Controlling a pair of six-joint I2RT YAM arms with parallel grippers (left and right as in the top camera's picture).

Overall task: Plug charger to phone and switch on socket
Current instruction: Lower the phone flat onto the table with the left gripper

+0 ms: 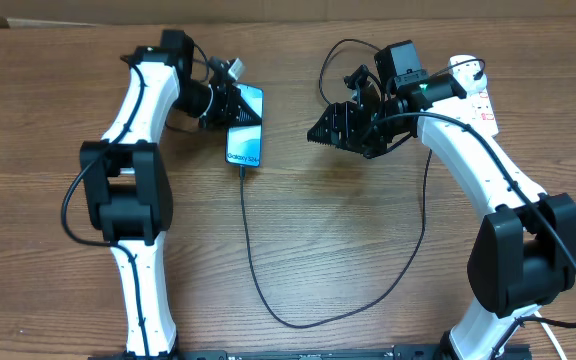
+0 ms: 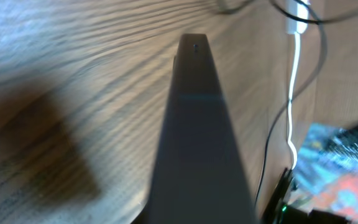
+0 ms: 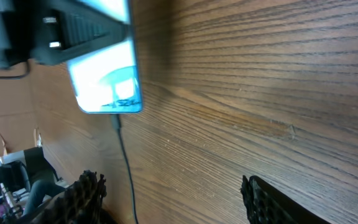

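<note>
The phone (image 1: 247,140) is held above the table with its light blue screen up. My left gripper (image 1: 230,108) is shut on its upper half. In the left wrist view the phone shows edge-on as a dark slab (image 2: 194,124). The charger's thin black cable (image 1: 246,230) meets the phone's bottom edge, loops toward the table front and runs back up to the white socket strip (image 1: 480,95) at the far right, partly behind my right arm. My right gripper (image 1: 343,128) is open and empty, right of the phone. The right wrist view shows the phone (image 3: 107,87), the cable (image 3: 126,168) at its bottom edge, and my open fingers (image 3: 176,199).
A thick white cord (image 2: 294,74) and black cables lie at the far right in the left wrist view. The cable's loop (image 1: 298,322) reaches near the table's front edge. A cardboard wall stands behind the table.
</note>
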